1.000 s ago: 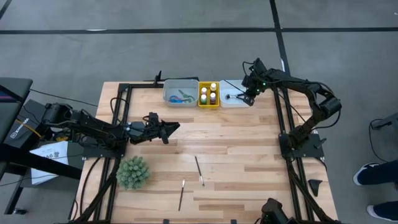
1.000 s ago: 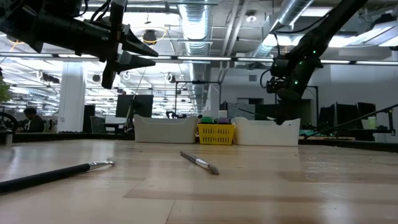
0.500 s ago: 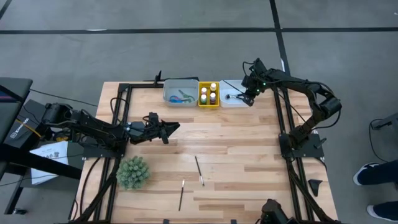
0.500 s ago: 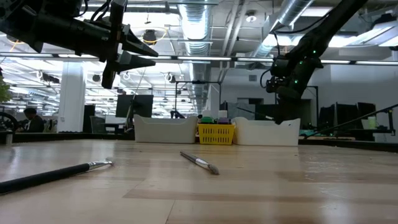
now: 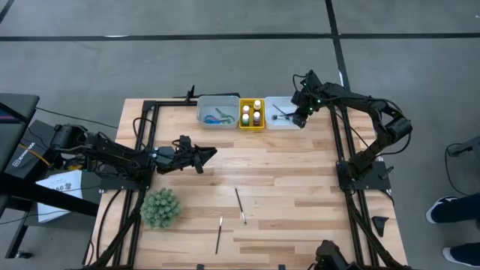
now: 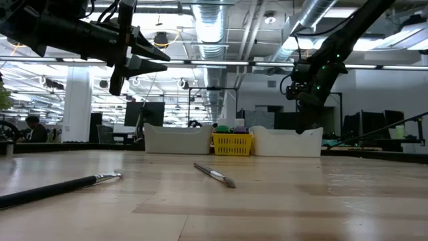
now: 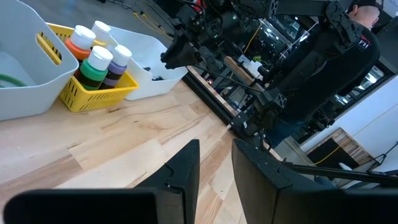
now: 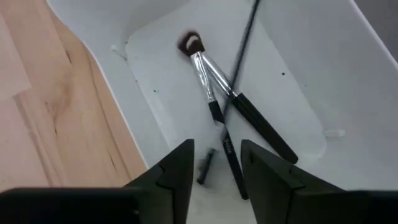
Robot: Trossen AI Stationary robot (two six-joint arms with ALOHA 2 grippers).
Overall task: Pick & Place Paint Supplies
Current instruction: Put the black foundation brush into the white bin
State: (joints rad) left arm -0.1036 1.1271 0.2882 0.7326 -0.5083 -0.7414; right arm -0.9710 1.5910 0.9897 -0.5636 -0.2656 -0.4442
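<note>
1. The left end effector (image 5: 212, 154) hangs above the tabletop (image 5: 285, 195) left of centre, well clear of the trays; its fingers (image 7: 186, 171) stand slightly apart with only bare wood showing in the gap, gripping nothing.
2. A spiky green plant ball (image 5: 160, 208) sits near the tabletop's left front edge, below the left arm in the high view.
3. Two paint brushes lie loose on the wood near the front – one brush (image 5: 219, 235) close to the front edge, a second brush (image 5: 240, 205) just beside it to the right and a little further back; neither touches the other.
4. At the back edge three trays stand in a row, touching: a grey tray (image 5: 205, 109) on the left holding scissors (image 5: 219, 117) with green and blue handles; a yellow tray (image 5: 241, 124) in the middle holding small paint bottles (image 7: 96, 59), upright with white caps; a white tray (image 5: 285, 124) on the right.
5. The right end effector (image 5: 301, 118) hovers over the white tray; its fingers (image 8: 177, 171) are parted and empty – below them several dark-handled brushes (image 8: 233, 106) lie crossed on the tray floor.
</note>
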